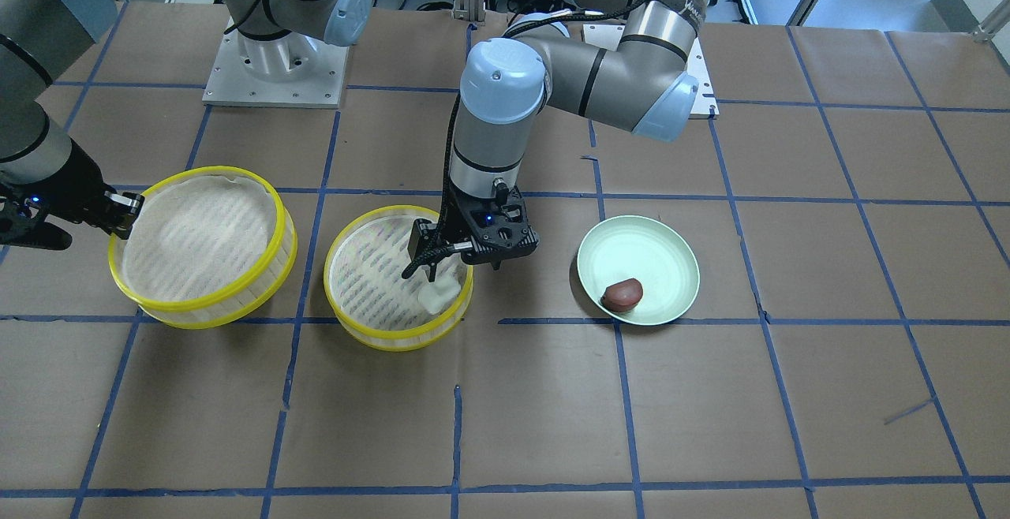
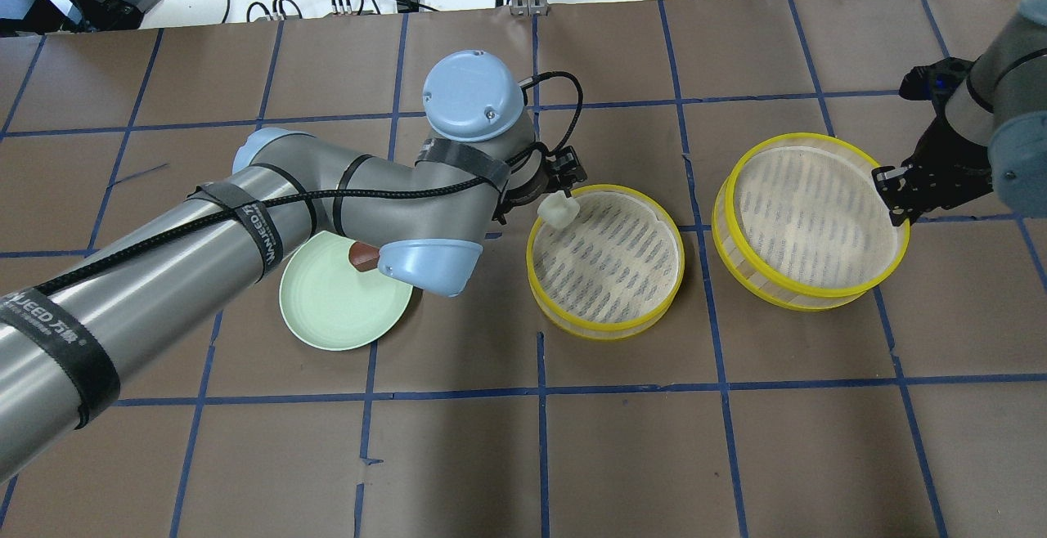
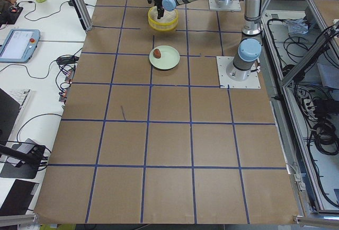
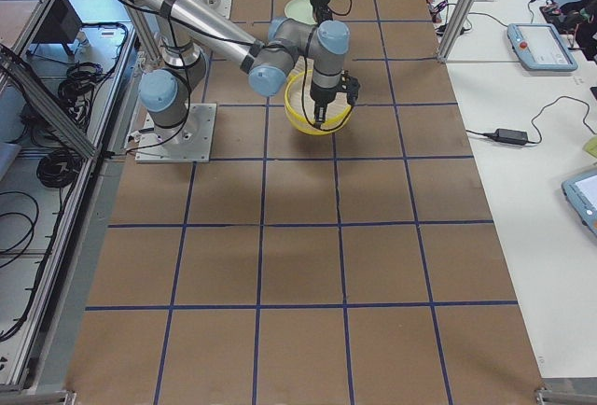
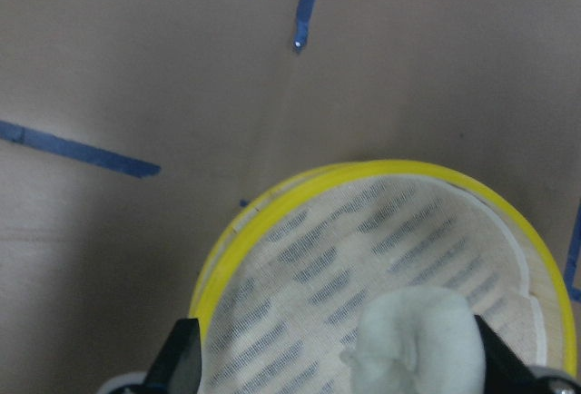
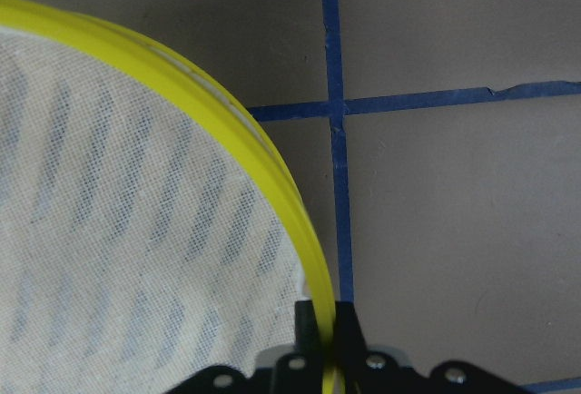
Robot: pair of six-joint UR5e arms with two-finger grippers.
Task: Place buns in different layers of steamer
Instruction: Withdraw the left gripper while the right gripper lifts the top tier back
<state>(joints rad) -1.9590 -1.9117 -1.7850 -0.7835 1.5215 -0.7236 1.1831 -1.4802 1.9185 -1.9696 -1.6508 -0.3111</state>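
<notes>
The white bun is dropping into the middle steamer layer, close to its wall. My left gripper hangs right over it, open. In the left wrist view the bun sits between the spread fingers, nearer the right one, with a wide gap to the left one. The dark reddish-brown bun lies on the pale green plate. My right gripper is shut on the yellow rim of the second steamer layer, which holds nothing.
The two layers are side by side, the middle one on the brown paper table and the other held up in the air, a small gap between them. In the overhead view my left arm's elbow hides part of the plate and the brown bun.
</notes>
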